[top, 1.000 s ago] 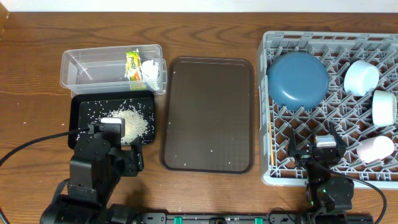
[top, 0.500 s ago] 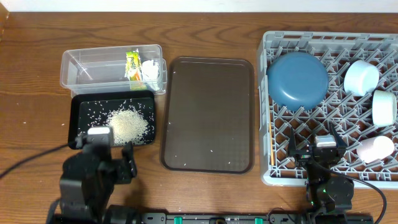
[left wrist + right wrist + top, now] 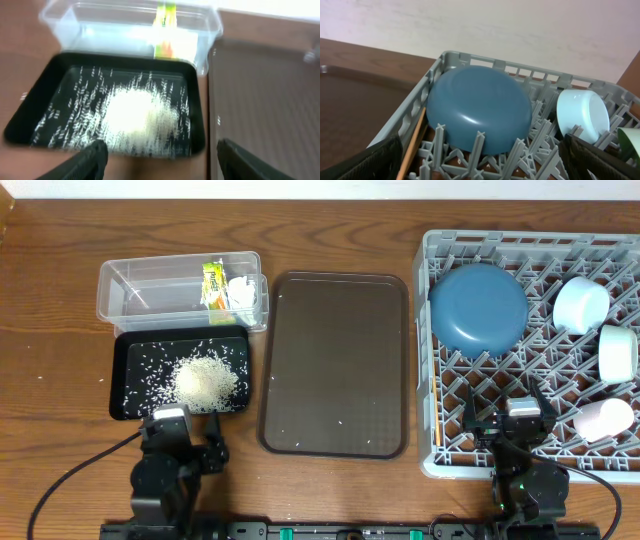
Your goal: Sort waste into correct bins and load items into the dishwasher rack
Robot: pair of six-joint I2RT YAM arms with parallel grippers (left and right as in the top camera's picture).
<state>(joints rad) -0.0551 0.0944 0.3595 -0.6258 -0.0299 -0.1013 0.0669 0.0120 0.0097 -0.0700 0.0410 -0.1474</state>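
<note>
The grey dishwasher rack [image 3: 455,445] holds the dark blue bowl [image 3: 478,308], light blue bowl [image 3: 581,303], pale green bowl [image 3: 618,352] and pink cup [image 3: 604,420]. A wooden chopstick [image 3: 412,145] lies along its left wall. The clear tub [image 3: 140,285] holds the yellow-green wrapper [image 3: 213,283] and white tissue [image 3: 241,290]. The black tray [image 3: 128,355] holds a heap of rice [image 3: 205,378]. My left gripper [image 3: 183,442] is open and empty, just in front of the black tray [image 3: 197,115]. My right gripper [image 3: 507,412] is open and empty over the rack's front, facing the blue bowl [image 3: 480,112].
The brown serving tray [image 3: 335,365] lies between the bins and the rack, with a few stray rice grains on it. A few grains lie on the table left of the black tray. The wall is behind the rack.
My left arm has drawn back from over the black tray toward the table's front edge, uncovering the rice heap. The right arm has not moved.
</note>
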